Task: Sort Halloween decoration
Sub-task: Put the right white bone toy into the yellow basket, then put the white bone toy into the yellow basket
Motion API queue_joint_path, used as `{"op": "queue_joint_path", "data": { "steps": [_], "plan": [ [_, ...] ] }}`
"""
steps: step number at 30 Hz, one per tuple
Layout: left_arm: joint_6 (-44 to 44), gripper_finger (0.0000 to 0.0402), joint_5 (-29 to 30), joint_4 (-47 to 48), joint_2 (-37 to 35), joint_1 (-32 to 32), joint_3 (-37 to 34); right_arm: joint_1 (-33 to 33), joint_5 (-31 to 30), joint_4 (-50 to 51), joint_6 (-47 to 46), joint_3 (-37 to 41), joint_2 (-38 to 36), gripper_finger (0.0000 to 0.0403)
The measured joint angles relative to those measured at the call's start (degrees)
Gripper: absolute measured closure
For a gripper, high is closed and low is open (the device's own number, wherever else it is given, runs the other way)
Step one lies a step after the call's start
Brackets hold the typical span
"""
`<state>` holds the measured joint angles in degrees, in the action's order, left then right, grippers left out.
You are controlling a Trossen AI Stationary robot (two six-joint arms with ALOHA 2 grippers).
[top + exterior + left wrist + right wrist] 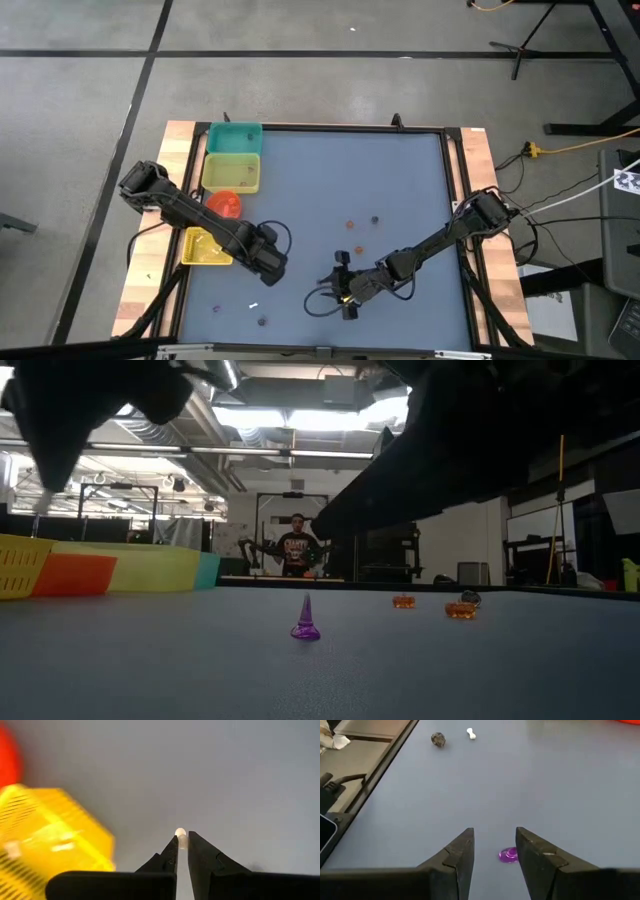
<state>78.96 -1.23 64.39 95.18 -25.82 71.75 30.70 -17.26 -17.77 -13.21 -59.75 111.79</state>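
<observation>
Pinching a white piece (180,833), left fingers (170,854); right fingers (462,851) spread.

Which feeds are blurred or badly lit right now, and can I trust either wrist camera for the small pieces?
Left wrist view: the yellow bin is smeared by motion blur; the white piece pinched in the left gripper is glary. Right wrist view: sharp, with the purple trinket clear between the right gripper fingers. Low view: arms are backlit silhouettes under bright ceiling lights. High view: evenly lit.

blue-grey table (400,180) carries coloured bins (232,170) and scattered tiny trinkets (351,224).
</observation>
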Motion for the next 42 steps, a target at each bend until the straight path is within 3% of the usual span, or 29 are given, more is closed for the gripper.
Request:
{"op": "queue_joint_path", "data": {
  "steps": [11,21,31,42],
  "plan": [
    [0.2,0.0389,-4.2,11.9,0.0,0.0,0.0,0.0,0.0,0.0,0.0,0.0,0.0,0.0258],
    [0.0,0.0389,-4.4,22.3,-0.1,-0.2,0.0,0.0,0.0,0.0,0.0,0.0,0.0,0.0258],
    [0.0,0.0375,-3.8,23.5,-0.1,-2.8,0.0,0.0,0.0,0.0,0.0,0.0,0.0,0.0258],
    [0.4,0.032,-2.3,23.4,-0.1,-6.3,0.0,0.0,0.0,0.0,0.0,0.0,0.0,0.0258]
  ]
}}
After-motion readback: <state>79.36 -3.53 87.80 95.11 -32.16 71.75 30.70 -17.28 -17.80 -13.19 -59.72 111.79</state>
